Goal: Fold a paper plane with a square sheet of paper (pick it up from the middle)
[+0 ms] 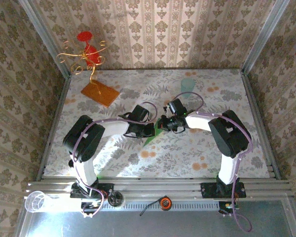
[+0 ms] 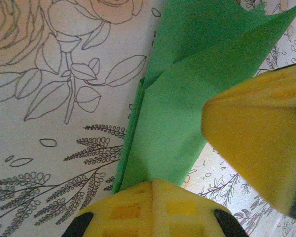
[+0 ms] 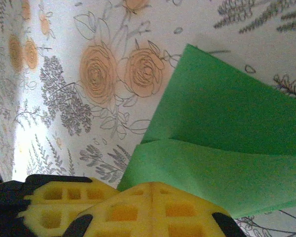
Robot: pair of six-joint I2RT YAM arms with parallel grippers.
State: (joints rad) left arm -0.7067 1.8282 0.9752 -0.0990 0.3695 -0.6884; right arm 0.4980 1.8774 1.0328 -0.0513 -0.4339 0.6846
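Note:
The green paper [image 2: 187, 98] lies folded in overlapping layers on the flowered table cloth, with a pointed flap at its far end. From above only a small green corner of the paper [image 1: 150, 140] peeks out under the two wrists at mid-table. My left gripper [image 2: 155, 190] is shut, its yellow fingertips pressed together over the near end of the sheet. The right gripper [image 3: 152, 190] is shut too, tips together on the paper's [image 3: 227, 128] near edge. The two grippers sit side by side, left gripper [image 1: 153, 129] and right gripper [image 1: 164, 123]. Whether either pinches a layer is hidden.
An orange-brown board [image 1: 99, 92] with a gold wire stand and red ornament [image 1: 89, 49] sits at the back left. A pale green see-through cup stands at the back, right of centre. A clear plastic cup [image 1: 37, 201] and an orange roll [image 1: 164, 203] rest on the front rail.

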